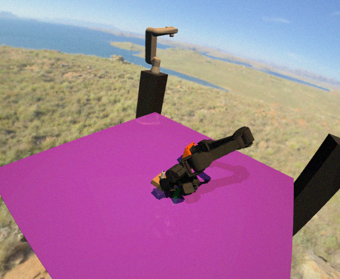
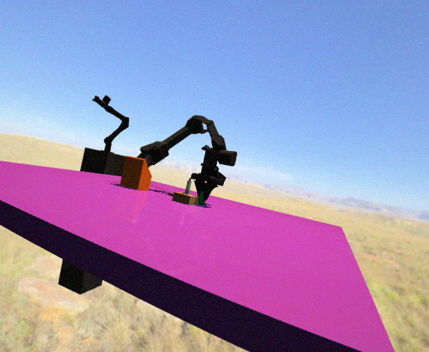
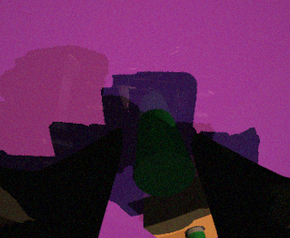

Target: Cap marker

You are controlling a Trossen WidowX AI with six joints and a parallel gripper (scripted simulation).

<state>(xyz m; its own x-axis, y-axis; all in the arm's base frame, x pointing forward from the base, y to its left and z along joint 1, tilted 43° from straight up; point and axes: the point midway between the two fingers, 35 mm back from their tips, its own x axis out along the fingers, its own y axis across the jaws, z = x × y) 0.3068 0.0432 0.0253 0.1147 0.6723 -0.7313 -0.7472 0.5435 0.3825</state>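
The green cap (image 1: 176, 192) (image 2: 202, 197) (image 3: 164, 159) stands upright on the magenta table. My gripper (image 2: 204, 198) (image 3: 158, 137) points down with its fingers on both sides of the cap. It is open; a gap shows between the left finger and the cap in the wrist view. The marker (image 1: 163, 173) (image 2: 188, 186) stands upright and uncapped in the light-brown holder block (image 1: 156, 180) (image 2: 184, 198) (image 3: 205, 222), close beside the gripper. In the wrist view only a small part of the marker shows at the bottom edge. In the top view the arm hides most of the fingers.
An orange block (image 1: 188, 150) (image 2: 134, 172) stands on the table (image 1: 104, 210) (image 2: 263, 265) near my arm's base side. Dark pedestals (image 1: 152, 93) (image 1: 320, 173) with other arms stand beyond the table's edges.
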